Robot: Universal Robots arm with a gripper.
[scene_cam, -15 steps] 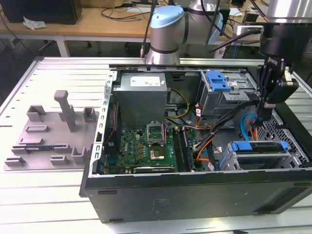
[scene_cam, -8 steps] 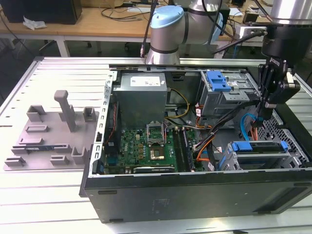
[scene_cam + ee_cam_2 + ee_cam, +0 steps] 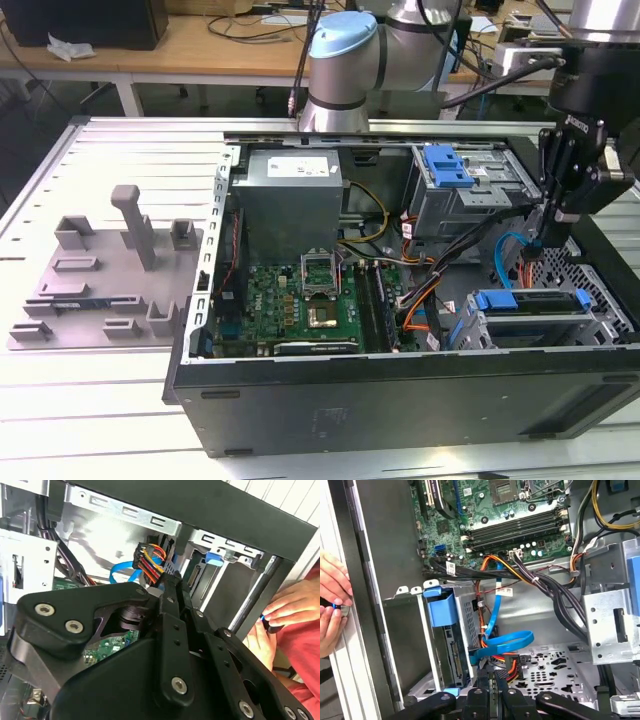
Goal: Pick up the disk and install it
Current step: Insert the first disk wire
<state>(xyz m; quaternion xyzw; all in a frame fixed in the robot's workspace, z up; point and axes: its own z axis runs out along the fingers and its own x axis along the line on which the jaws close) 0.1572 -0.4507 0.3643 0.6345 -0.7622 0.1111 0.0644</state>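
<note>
Where the black pincer [image 3: 495, 677] hangs clenched over a looped blue cable [image 3: 502, 642], the silver blue-framed disk [image 3: 528, 301] sits lodged in the metal drive cage [image 3: 603, 305] just beside it.

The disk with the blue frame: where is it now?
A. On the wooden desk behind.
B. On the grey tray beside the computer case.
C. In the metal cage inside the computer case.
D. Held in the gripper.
C: the disk sits in the metal cage at a corner of the computer case, on the exterior view's right, while the shut gripper hangs above, apart from it.
</note>
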